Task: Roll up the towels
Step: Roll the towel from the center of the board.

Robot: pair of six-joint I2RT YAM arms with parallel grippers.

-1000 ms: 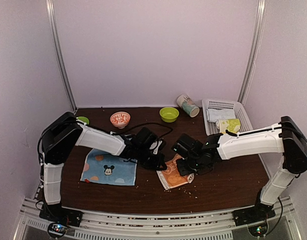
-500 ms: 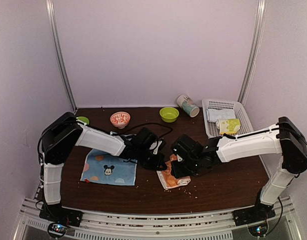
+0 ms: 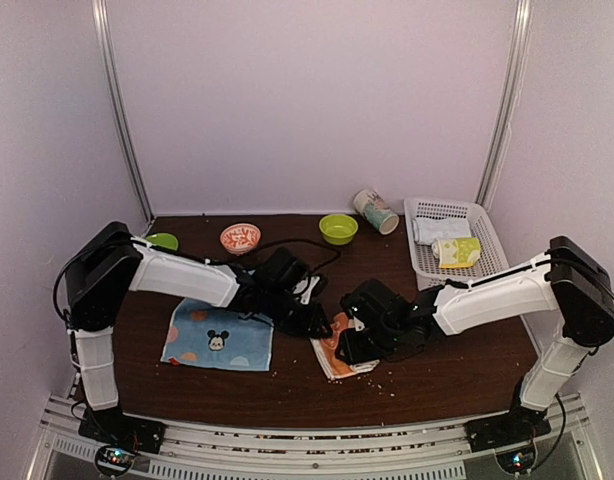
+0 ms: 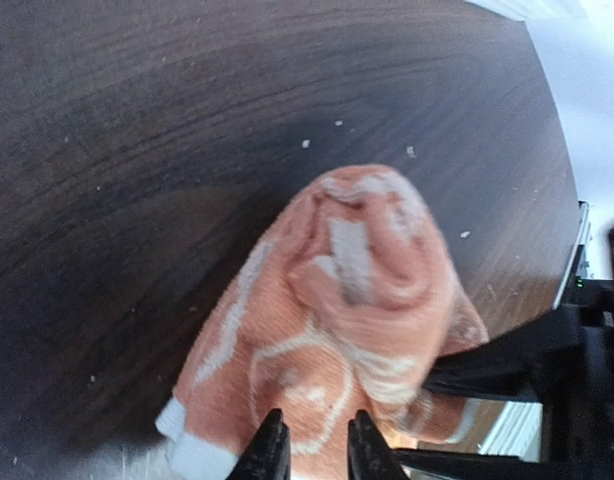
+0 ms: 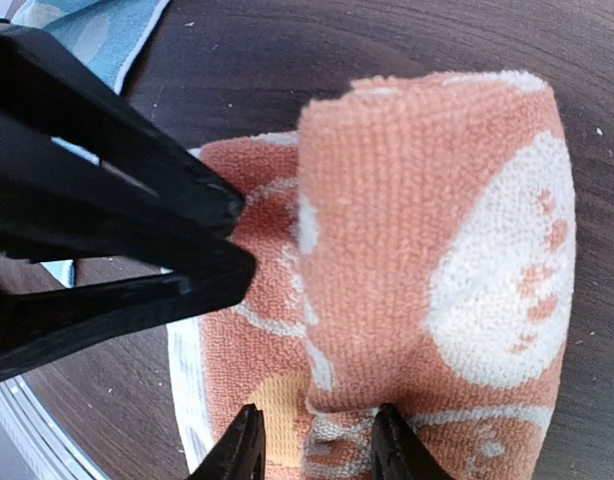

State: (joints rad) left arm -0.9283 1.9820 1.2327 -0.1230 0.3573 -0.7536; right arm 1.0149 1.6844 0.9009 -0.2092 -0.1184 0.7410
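Right wrist view shows the orange towel (image 5: 427,250) as a fat roll running away from the camera, with the right gripper (image 5: 317,445) set astride its near end, fingers parted on either side of the cloth. Whether they press the cloth or have let go, I cannot tell. The left gripper (image 4: 312,450) has its tips only slightly apart over the flat white-edged hem, and its hold is just as unclear. From above, the roll sits near the middle of the table (image 3: 437,375), between the two arms. Compared with a second ago, only the right gripper has shifted slightly left and toward the near edge, and the flat stretch of orange has shrunk to a short strip. This towel looks nearly rolled, with only the last bit of hem left to wrap. Left of it, the blue towel (image 3: 217,338) lies spread flat and unrolled, so about half the job remains. Farther back stand three bowls and a tipped cup (image 3: 375,211), and a white basket (image 3: 487,250) holding two finished rolls.
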